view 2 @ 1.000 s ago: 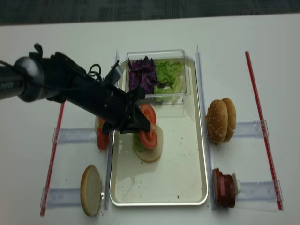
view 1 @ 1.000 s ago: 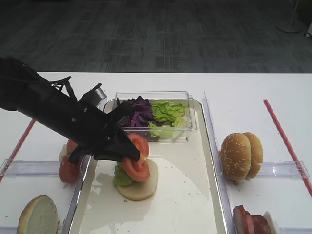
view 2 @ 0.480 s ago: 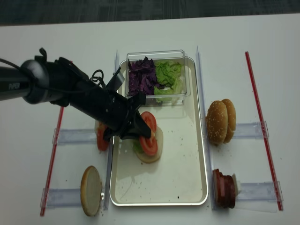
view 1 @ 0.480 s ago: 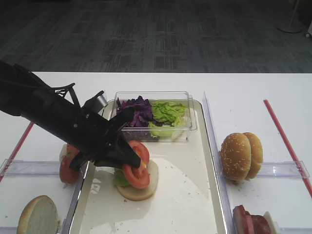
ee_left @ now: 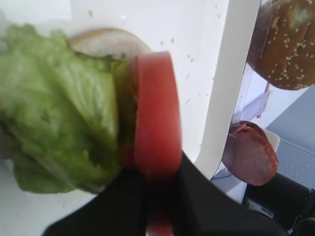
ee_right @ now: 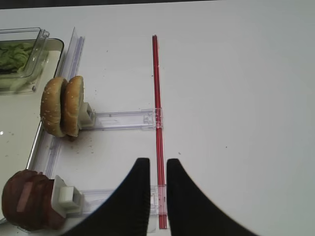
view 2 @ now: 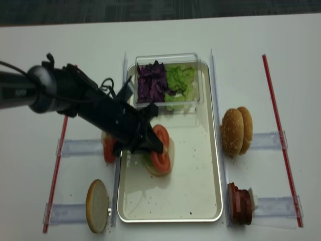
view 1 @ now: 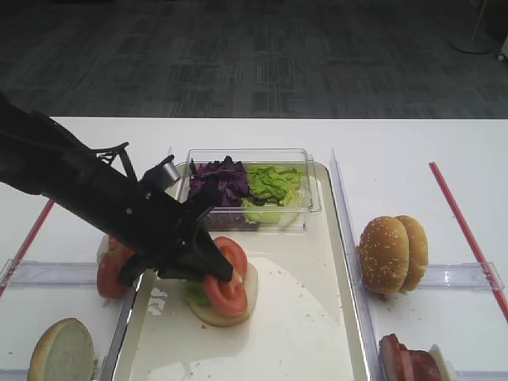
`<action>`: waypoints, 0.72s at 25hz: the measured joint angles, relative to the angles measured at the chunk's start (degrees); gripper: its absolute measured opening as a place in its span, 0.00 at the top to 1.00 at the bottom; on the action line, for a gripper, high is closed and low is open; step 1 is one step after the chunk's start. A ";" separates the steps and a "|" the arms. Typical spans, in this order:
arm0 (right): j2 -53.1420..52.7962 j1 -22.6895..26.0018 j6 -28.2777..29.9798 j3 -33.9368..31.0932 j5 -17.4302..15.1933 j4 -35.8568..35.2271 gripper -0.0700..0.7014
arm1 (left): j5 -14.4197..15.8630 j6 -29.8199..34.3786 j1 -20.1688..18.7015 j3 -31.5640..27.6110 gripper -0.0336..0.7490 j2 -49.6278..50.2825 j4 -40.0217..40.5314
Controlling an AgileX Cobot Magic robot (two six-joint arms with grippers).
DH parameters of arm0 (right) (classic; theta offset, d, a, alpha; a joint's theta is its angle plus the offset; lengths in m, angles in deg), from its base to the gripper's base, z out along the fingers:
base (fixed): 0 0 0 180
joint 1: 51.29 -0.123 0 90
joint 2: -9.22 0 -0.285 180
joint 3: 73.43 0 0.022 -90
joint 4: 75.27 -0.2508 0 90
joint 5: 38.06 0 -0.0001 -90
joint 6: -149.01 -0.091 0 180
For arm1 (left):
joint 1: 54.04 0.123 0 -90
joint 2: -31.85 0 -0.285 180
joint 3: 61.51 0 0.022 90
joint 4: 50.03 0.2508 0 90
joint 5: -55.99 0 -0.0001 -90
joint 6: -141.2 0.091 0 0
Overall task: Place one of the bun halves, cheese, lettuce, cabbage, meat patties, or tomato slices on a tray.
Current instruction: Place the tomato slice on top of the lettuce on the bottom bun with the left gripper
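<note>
- Lower than a second ago, the left gripper (view 1: 216, 279) has carried its tomato slice (view 1: 226, 276) down until the slice's bottom edge sits at the stack in the tray (view 1: 317, 317).
- That gripper is clenched on the slice, holding it on edge, as the left wrist view shows.
- Stack so far: a pale bun bottom (view 1: 230, 305) near the middle of the tray, with a lettuce leaf (ee_left: 59, 103) on it; the slice stands just over both.
- Judged from this, the placing is nearly done; what is left is to lay the slice flat, let go and pull back.
- The slice is bright red, glossy and thick, with a paler wet centre.
- The right gripper (ee_right: 153, 169) hangs over the table well to the right of the tray, its fingers almost together and holding nothing.
- More tomato slices (view 1: 111, 274) stand in a holder just left of the tray.
</note>
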 joint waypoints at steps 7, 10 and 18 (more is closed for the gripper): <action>0.00 0.00 0.00 0.00 0.00 0.00 0.74 | -1.20 0.12 -1.51 0.00 0.89 0.42 -0.73; 0.00 0.00 0.00 0.00 0.00 0.00 0.74 | -1.31 -0.14 -1.51 0.00 0.89 0.42 -0.73; 0.00 0.00 0.00 0.00 0.00 0.00 0.74 | -1.84 -0.34 -1.51 0.00 0.89 0.42 -0.50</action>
